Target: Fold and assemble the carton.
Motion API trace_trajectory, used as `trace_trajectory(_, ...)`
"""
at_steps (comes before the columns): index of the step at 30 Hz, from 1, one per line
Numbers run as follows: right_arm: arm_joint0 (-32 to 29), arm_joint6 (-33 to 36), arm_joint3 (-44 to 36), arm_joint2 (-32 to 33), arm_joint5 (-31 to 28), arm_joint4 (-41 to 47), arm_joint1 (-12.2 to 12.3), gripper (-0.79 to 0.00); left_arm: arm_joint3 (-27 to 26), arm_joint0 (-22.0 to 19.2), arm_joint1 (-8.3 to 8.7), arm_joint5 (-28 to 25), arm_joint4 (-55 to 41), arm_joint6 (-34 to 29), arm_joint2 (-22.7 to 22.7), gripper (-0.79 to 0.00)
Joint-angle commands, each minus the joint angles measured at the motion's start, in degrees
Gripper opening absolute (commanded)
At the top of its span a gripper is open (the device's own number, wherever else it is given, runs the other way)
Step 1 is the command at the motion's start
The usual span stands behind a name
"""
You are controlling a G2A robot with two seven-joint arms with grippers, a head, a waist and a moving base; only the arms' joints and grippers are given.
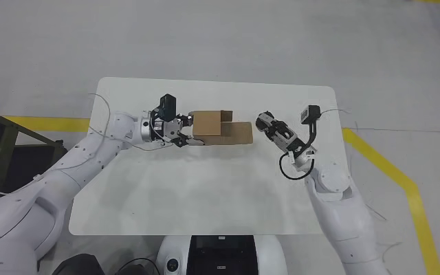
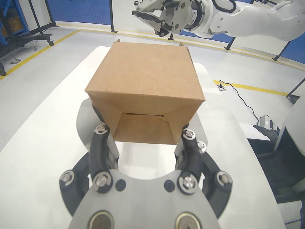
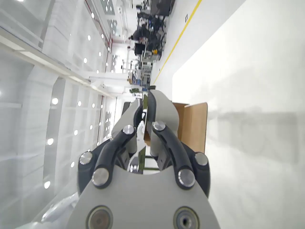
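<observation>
Carton [image 2: 145, 77] in L pincer [image 2: 143, 122]

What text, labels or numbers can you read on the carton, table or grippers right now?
None. The carton shows plain brown faces; the table's white top, the left gripper and the right gripper carry no print I can read.

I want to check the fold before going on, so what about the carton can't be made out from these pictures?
- Left wrist view: the far end of the carton, hidden by its own top panel.
- Right wrist view: most of the carton, behind the right gripper.
- Top view: the carton end at the left gripper, partly covered by it; the flap seams are too small to read.
- All views: the carton's underside, against the table.
</observation>
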Motion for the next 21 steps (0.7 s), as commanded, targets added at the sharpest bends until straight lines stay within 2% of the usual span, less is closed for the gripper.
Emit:
trace_trajectory(1,0.77,4.24,0.92,-0.57,-0.8,-2.52,0.23,-0.785,0.26,-0.62,0.0,0.0,0.87,1.74,1.24,-0.431)
trace_trajectory(7,2.3,10.12,1.75,-2.19,-5.84,-7.15,0.7,-0.785,0.2,-2.79,0.07,0.0,2.27,5.52,5.81,-0.425)
trace_trajectory(17,0.44,6.95,-2.74,-4.77,-11.84,-21.41,1.35,-0.785,-1.08,-7.02,0.25,0.0,-1.49,5.52,13.69,-0.453)
trace_trajectory(21,0.36,6.39,-3.84,-5.86,-13.55,-24.88,1.52,-0.785,-1.8,-6.74,0.09,0.0,-1.14,5.52,13.85,-0.468)
